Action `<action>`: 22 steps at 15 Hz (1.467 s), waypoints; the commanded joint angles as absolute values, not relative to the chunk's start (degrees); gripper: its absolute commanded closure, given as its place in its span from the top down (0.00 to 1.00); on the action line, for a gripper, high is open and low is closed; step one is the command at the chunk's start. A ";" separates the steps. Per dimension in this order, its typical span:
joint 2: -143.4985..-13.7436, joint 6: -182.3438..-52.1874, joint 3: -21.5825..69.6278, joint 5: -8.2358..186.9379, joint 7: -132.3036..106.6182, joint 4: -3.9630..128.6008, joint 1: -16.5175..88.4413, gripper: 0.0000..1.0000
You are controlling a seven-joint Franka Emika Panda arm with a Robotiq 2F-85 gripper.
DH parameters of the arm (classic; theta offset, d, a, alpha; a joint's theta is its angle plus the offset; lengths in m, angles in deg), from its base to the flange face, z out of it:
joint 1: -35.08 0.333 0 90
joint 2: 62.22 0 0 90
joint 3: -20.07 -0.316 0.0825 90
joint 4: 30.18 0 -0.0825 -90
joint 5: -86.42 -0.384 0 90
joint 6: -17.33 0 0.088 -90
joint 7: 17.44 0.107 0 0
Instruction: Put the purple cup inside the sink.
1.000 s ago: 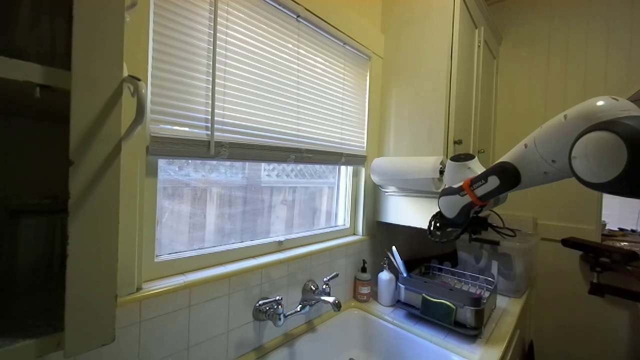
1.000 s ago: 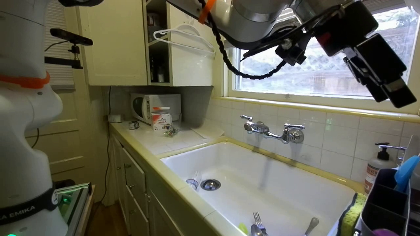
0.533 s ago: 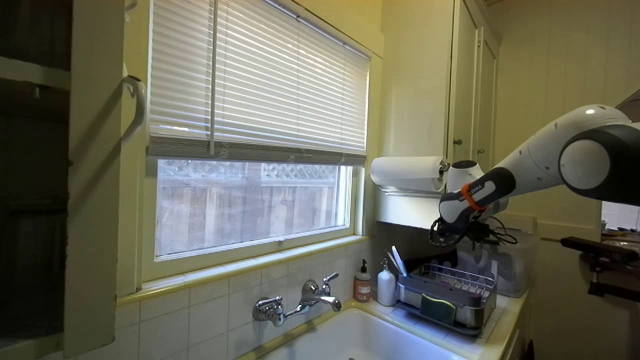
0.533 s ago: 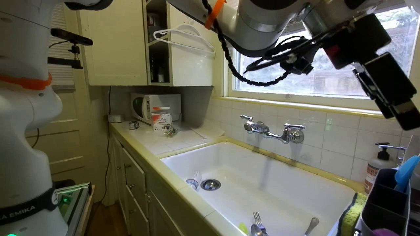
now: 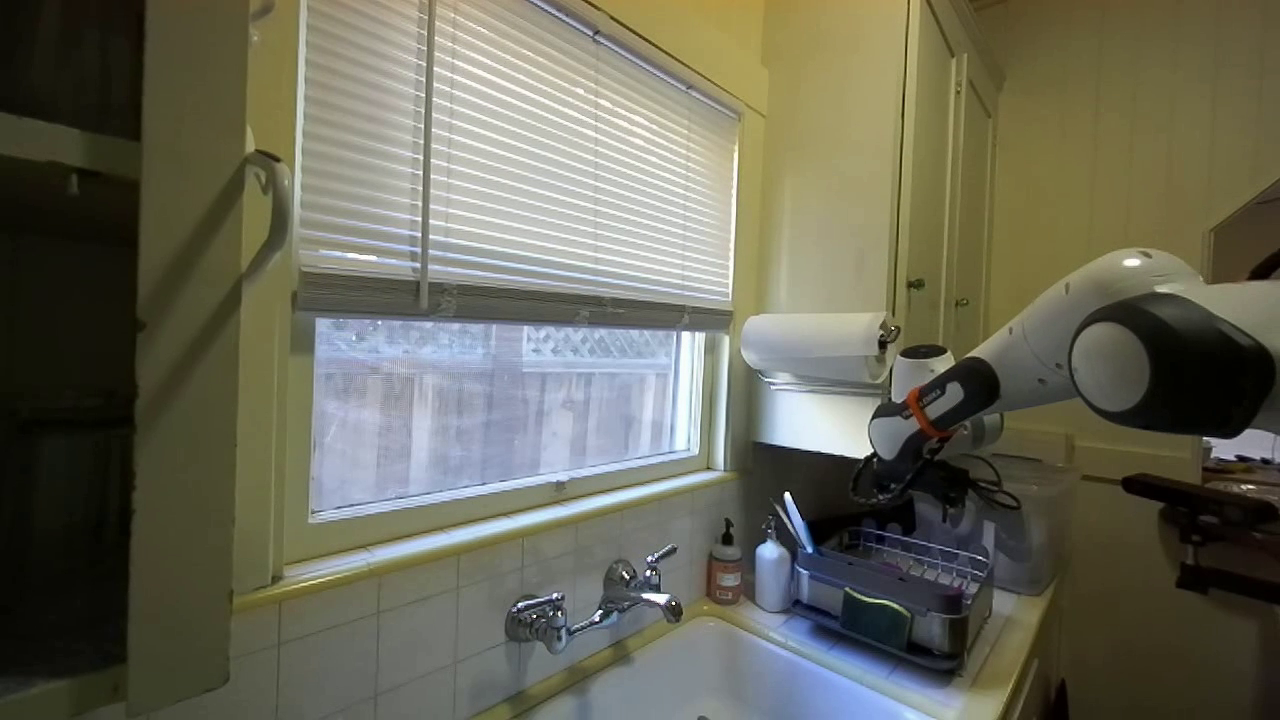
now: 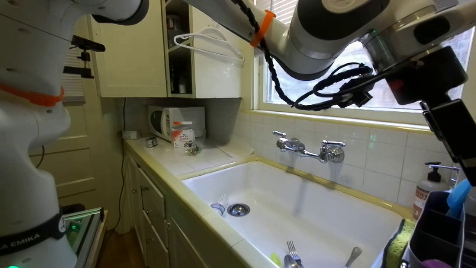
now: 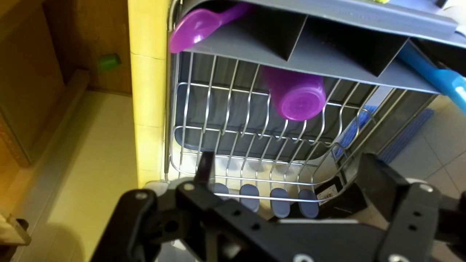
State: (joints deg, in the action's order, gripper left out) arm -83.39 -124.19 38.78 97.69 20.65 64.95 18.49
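The purple cup (image 7: 297,95) shows in the wrist view, upside down or tilted with its base toward the camera, inside the wire dish rack (image 7: 236,136). Its upper part is hidden under the grey utensil holder. My gripper (image 7: 291,171) is open and empty, its fingers spread wide above the rack; the cup lies ahead of the fingers, not between them. In an exterior view the gripper (image 6: 468,167) points down at the right edge, above the rack. The white sink (image 6: 316,212) shows beside the rack, and part of it also shows in an exterior view (image 5: 740,670).
The grey utensil holder (image 7: 247,47) holds a purple spoon (image 7: 198,27) and a blue utensil (image 7: 451,85). A sponge (image 6: 399,242) hangs on the rack's sink side. Soap bottles (image 5: 726,570) and the faucet (image 6: 310,150) stand at the wall. A fork (image 6: 293,251) lies in the sink.
The arm and gripper have moved down toward the dish rack, and in an exterior view slightly to the right. Nothing else has visibly moved.
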 commanded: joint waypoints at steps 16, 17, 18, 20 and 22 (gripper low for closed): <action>-109.30 -104.47 36.35 83.24 13.84 30.31 11.46 1.00; -110.67 -104.26 36.61 83.17 14.59 28.40 11.38 1.00; -111.62 -104.08 36.77 83.22 14.96 26.82 11.37 1.00; -113.51 -101.88 37.67 83.95 17.69 23.62 11.79 1.00; -110.57 -105.44 37.27 85.01 16.32 28.94 12.36 1.00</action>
State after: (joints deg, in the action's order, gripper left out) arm -110.57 -105.44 37.27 85.01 16.32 28.94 12.36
